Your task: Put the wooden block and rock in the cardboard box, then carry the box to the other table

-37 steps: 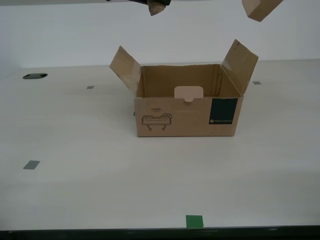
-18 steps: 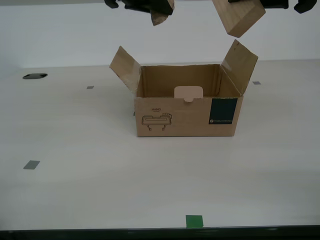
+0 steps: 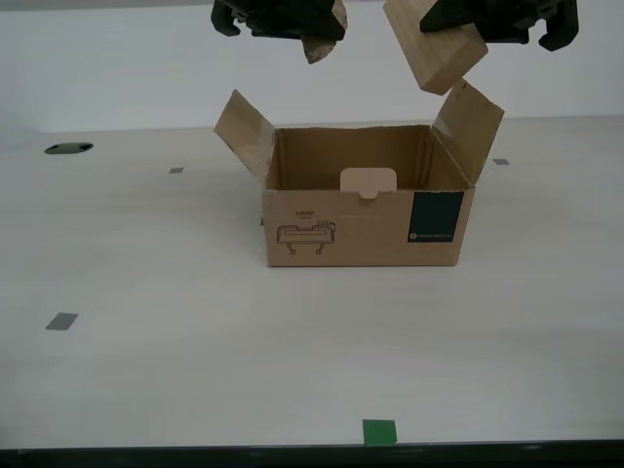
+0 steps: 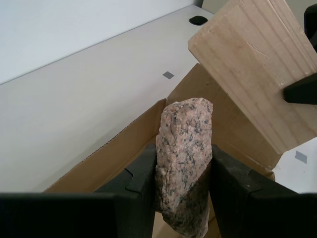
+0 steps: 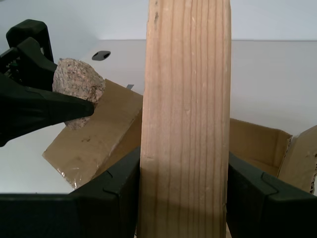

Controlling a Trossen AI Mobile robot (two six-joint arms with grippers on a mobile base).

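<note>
cardboard box (image 3: 366, 224) on table (image 3: 146, 292) | rock (image 3: 320, 44) above box's exterior-view left | wooden block (image 3: 434, 49) above its right

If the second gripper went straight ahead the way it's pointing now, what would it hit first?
Probably the cardboard box: my second gripper, shut on the rock, points down at the box's flap and opening. The wooden block sits off to one side; depth is uncertain.

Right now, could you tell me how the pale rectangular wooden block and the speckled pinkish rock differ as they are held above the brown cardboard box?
The pale rectangular wooden block is flat-faced with straight grain; the speckled pinkish rock is lumpy and rough. The block is clearly larger than the rock. The block hangs tilted near the exterior view's right flap; the rock sits nearer the left flap. Both are clamped in a pincer above the open brown cardboard box.
</note>
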